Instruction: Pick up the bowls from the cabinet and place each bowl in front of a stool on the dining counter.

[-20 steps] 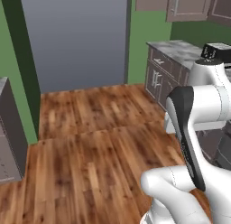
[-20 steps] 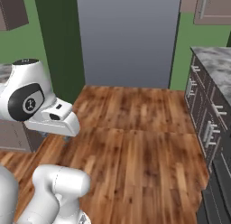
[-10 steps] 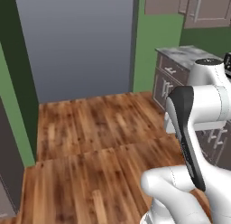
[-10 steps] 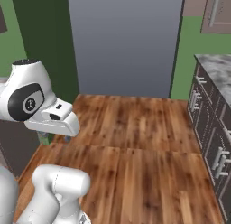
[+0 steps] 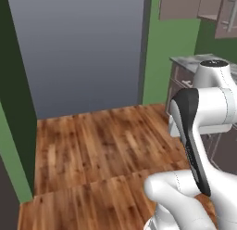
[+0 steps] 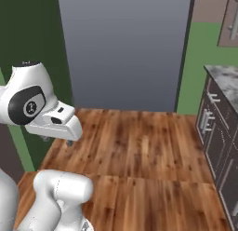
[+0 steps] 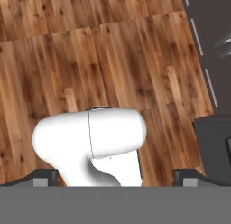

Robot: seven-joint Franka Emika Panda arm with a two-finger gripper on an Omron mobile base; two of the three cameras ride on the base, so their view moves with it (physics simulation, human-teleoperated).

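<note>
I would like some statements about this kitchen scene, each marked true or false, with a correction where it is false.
1. The floor is made of brown wooden planks. True.
2. The gripper holds a wooden bowl. False: its fingertips stand wide apart in the hand view, with nothing between them.
3. A marbled grey counter top sits above dark drawer fronts on the right of the right base view. True.
4. The walls beside the grey opening are painted red. False: they are green.
5. A wall cabinet hangs at the upper right of the left base view. True.
</note>
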